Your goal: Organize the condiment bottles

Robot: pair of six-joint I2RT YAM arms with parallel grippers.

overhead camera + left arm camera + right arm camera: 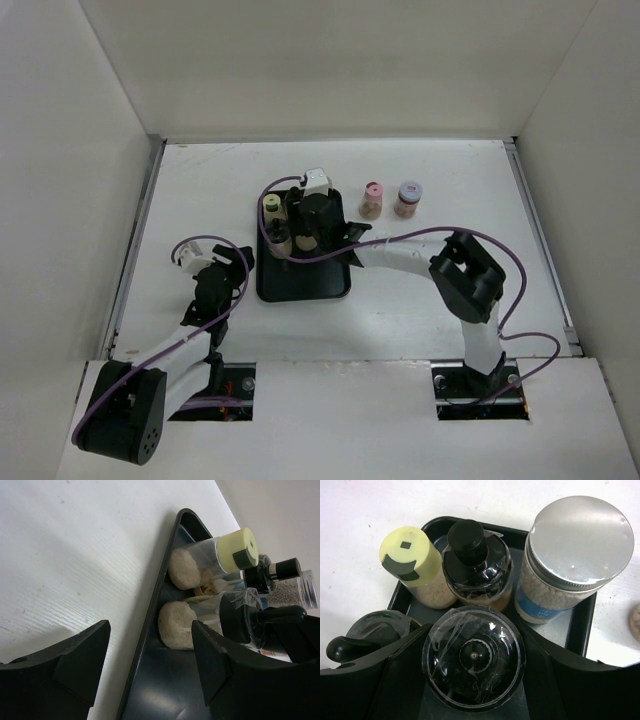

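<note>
— Black tray (300, 285), far end: the right gripper (472, 652) is opening around a black-lidded jar (472, 660), just in front of a yellow-capped bottle (412, 562) and a silver-capped jar (570, 555).
— How to finish?
— Keep it straight (neighbours stand very close), then finish releasing. Left gripper (150, 637) hangs wide and empty beside the tray.

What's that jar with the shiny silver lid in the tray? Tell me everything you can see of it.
The silver-lidded jar has a clear body filled with small pale beads, a blue label band, and a flat metal-looking screw lid, closed. It stands upright in a corner of the black tray, close beside a black-capped bottle; whether they touch is unclear. The right gripper is opening around a clear-capped jar nearby, not around it.
</note>
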